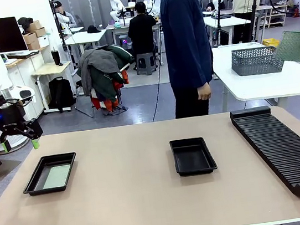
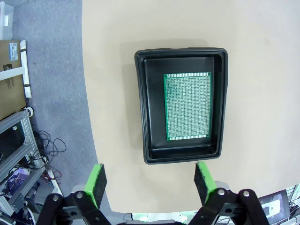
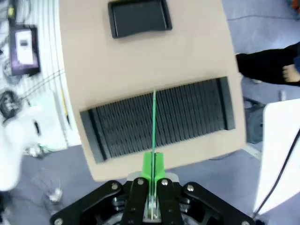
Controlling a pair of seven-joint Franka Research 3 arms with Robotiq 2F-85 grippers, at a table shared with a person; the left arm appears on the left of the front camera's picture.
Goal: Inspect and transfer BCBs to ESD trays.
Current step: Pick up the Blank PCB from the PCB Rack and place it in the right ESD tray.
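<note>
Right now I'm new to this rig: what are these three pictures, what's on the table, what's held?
Two white robot arms share a tan table with a person standing at the far side. The front view looks across the table from between the arms. The other two come from a camera on each wrist, looking down past that gripper's fingers. On the table: a black tray at the robot's left with a green circuit board lying flat in it, a second black tray in the middle with nothing in it, and a long ribbed black rack at the right. The left gripper hangs open above the loaded tray, holding nothing. The right gripper is shut on a second board, seen edge-on with the rack below.
</note>
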